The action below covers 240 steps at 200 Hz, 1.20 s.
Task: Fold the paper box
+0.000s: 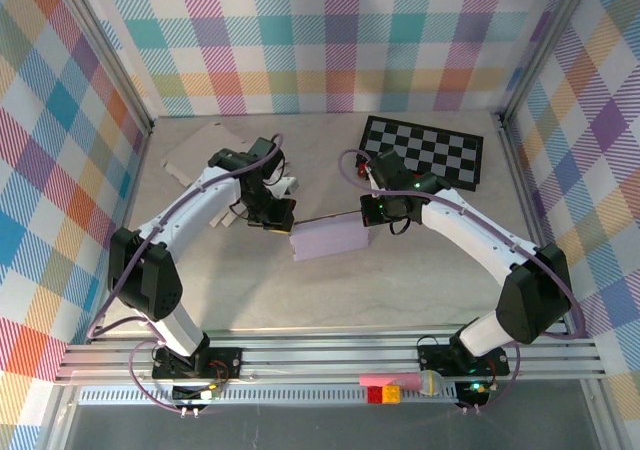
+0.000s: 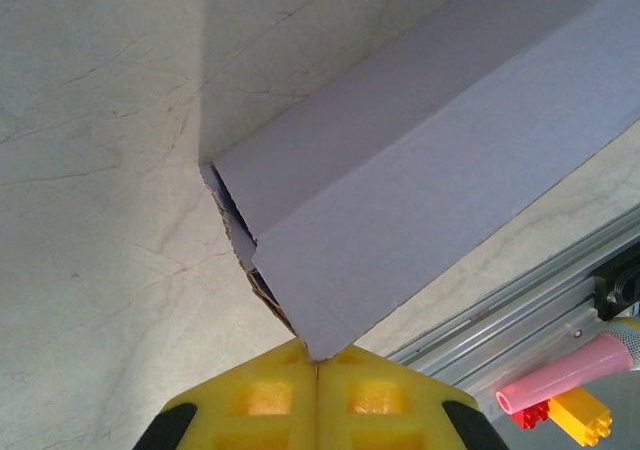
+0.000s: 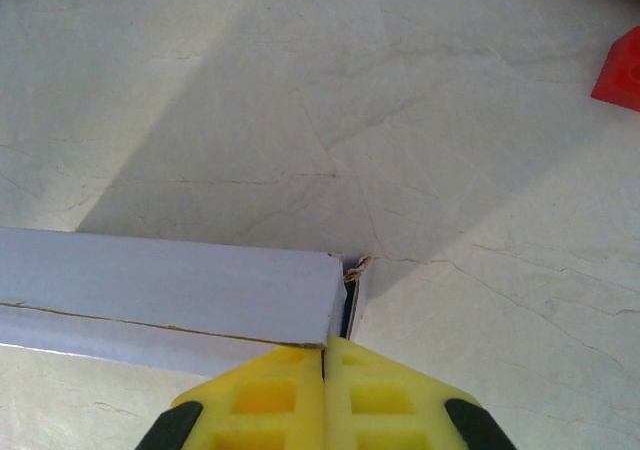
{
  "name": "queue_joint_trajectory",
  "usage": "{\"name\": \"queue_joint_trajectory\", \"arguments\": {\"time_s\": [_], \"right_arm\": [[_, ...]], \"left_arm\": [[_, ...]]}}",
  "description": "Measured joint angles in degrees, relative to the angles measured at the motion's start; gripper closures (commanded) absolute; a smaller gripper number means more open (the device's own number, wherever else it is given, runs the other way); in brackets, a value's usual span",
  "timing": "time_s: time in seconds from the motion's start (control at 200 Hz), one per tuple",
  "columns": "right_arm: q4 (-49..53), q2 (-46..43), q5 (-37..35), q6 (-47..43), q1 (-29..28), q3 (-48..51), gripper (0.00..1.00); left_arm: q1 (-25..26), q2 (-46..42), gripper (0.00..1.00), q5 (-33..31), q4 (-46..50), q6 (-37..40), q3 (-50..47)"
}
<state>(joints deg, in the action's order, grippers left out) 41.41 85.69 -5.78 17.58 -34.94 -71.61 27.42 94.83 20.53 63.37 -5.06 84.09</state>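
While both arms lean in over the table [image 1: 400, 290], I see the paper box [image 1: 328, 238] lying at its centre, a lavender, long, closed-looking shape, slightly tilted. My left gripper [image 1: 272, 215] sits at the box's 10 o'clock end, and my right gripper [image 1: 375, 213] at its 2 o'clock end. On the left wrist camera, the yellow fingers [image 2: 250, 400] are pressed together with no gap, and a box corner meets their seam at 12 o'clock. On the right wrist camera, the fingers [image 3: 260, 400] are likewise pressed tight, touching the box's end edge. I cannot tell whether either pair has paper caught between it. A checkerboard [image 1: 422, 152] lies at the table's 1 o'clock, and flat cardboard [image 1: 205, 145] at 11 o'clock.
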Motion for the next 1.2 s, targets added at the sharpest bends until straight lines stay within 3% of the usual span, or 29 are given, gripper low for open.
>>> {"name": "queue_joint_trajectory", "arguments": {"time_s": [0.3, 0.52, 0.825, 1.2], "right_arm": [[0.09, 0.00, 0.24, 0.20, 0.04, 0.02, 1.00], [1.90, -0.42, 1.86, 5.25, 0.00, 0.02, 0.66], [0.59, -9.38, 9.97, 25.88, 3.78, 1.70, 0.42], [-9.35, -10.71, 19.45, 51.80, 12.04, 11.15, 0.38]], "left_arm": [[0.02, -1.31, 1.00, -0.07, -2.29, 0.17, -2.21], [0.52, -1.33, 1.00, -0.39, -2.34, 0.39, -2.21], [2.25, -1.33, 1.00, -1.73, -2.29, 0.44, -2.10], [3.32, -1.33, 1.00, -2.99, -2.25, 0.42, -1.79]]}}
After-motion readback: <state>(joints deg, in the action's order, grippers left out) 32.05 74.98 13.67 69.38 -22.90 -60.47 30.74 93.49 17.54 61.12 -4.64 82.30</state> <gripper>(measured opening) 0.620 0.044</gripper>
